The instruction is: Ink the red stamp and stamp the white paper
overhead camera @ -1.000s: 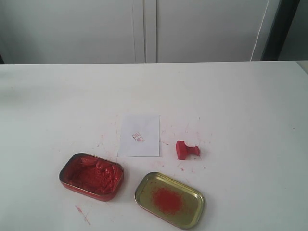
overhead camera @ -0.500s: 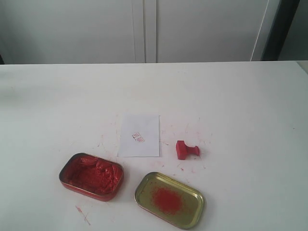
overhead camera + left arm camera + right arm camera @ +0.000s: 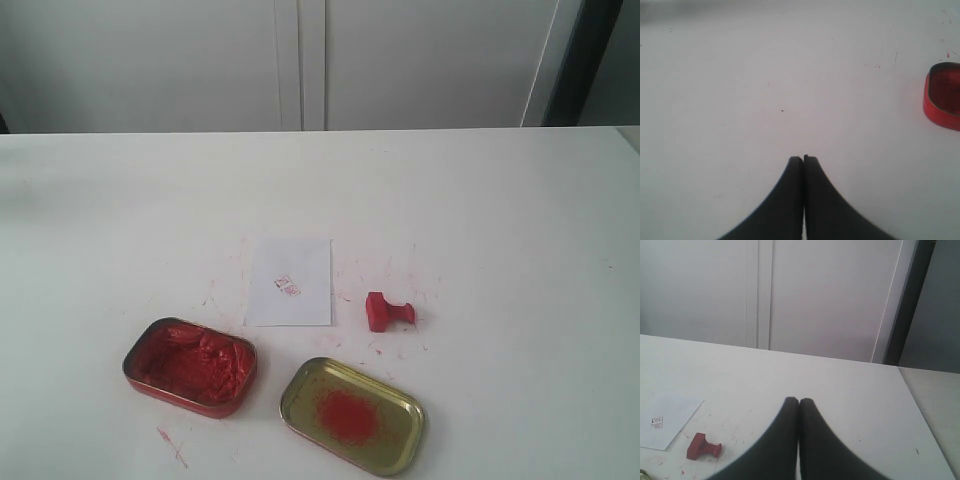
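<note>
The red stamp [image 3: 387, 312] lies on its side on the white table, just right of the white paper [image 3: 290, 281], which carries a tiny red imprint. In the right wrist view the red stamp [image 3: 702, 447] and the white paper [image 3: 665, 426] lie well apart from my right gripper [image 3: 799, 401], which is shut with nothing in it. My left gripper [image 3: 803, 159] is shut and empty over bare table, apart from the red-paste tin [image 3: 943, 95]. Neither gripper shows in the exterior view.
The open tin of red paste [image 3: 190, 366] sits near the front left. Its gold lid [image 3: 352, 414] with a red smear lies front centre. Red flecks mark the table [image 3: 500, 220] around the paper. White cabinet doors [image 3: 300, 60] stand behind.
</note>
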`<act>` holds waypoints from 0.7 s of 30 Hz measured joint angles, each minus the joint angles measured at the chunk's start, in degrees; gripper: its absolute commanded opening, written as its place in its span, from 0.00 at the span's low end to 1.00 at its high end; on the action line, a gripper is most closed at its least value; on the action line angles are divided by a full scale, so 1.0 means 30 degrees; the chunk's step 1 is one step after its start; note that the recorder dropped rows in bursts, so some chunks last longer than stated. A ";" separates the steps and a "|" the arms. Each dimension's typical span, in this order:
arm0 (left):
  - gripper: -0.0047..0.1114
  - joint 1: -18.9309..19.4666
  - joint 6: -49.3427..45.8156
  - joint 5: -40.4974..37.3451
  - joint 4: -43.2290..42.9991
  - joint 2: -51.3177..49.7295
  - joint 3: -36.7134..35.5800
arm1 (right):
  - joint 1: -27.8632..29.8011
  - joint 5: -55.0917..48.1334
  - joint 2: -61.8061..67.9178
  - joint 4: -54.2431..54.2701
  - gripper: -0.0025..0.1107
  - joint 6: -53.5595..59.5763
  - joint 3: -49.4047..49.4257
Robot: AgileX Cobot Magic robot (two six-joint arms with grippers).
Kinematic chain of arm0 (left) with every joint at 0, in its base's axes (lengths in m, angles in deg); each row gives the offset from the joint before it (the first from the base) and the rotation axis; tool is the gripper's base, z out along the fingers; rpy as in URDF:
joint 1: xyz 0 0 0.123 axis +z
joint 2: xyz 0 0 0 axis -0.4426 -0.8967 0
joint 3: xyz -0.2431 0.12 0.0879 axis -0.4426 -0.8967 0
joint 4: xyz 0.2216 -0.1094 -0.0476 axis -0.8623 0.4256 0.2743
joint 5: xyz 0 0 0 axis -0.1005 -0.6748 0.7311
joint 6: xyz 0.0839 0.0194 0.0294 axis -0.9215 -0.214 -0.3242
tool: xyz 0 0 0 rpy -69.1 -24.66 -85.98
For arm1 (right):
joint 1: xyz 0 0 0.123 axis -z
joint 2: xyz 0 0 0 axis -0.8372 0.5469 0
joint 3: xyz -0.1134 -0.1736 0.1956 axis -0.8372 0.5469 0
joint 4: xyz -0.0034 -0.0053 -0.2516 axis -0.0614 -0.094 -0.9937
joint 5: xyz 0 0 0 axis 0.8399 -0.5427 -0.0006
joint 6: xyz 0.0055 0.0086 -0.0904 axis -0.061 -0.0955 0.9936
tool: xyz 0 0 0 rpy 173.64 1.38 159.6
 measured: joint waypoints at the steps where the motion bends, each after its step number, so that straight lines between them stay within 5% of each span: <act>1: 0.04 0.0000 0.0000 0.0000 0.0000 0.0000 0.0000 | 0.0000 0.0000 0.0000 0.0000 0.02 0.0000 0.0000; 21: 0.04 0.0000 0.0000 0.0000 0.0000 0.0000 0.0000 | 0.0000 0.2171 -0.0012 0.0000 0.02 0.0000 0.4996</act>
